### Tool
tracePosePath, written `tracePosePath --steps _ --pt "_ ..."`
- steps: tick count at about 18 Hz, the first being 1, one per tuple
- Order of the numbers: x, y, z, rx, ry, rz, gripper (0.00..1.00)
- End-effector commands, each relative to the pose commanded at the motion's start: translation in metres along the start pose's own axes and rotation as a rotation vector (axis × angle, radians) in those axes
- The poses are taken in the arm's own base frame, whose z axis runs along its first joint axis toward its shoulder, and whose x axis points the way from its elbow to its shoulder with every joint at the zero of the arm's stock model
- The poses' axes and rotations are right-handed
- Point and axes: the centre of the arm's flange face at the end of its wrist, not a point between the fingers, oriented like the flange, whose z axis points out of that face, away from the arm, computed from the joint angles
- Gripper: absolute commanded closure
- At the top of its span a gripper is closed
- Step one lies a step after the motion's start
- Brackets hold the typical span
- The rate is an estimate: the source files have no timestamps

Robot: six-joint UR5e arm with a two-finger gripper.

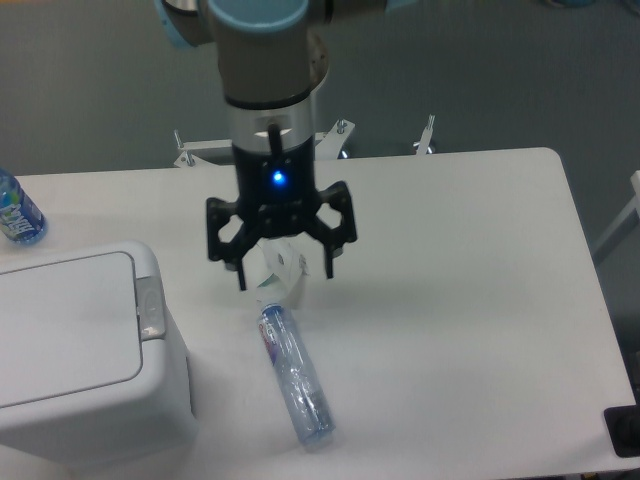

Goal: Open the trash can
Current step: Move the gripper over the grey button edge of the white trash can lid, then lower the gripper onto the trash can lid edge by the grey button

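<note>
The trash can (85, 350) is a large boxy white bin at the lower left of the table. Its flat lid (65, 325) lies shut, with a small grey push latch (150, 305) on its right edge. My gripper (284, 272) hangs over the middle of the table, to the right of the bin and apart from it. Its black fingers (241, 268) are spread open and hold nothing. A blue light glows on its wrist.
A clear plastic bottle (295, 375) lies on its side on the white table (460, 280) just below the gripper. Another bottle with a blue label (18, 212) shows at the far left edge. A black object (625, 432) sits at the lower right corner.
</note>
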Motion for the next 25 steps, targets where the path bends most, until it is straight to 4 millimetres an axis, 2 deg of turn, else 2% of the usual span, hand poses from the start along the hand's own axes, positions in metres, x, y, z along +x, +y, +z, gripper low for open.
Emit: tracePosePath --steps 15,25 --pt "0.032 0.009 0.013 -0.025 0.025 -0.01 0.0" --pt "0.034 0.011 0.015 -0.032 0.026 -0.008 0.0"
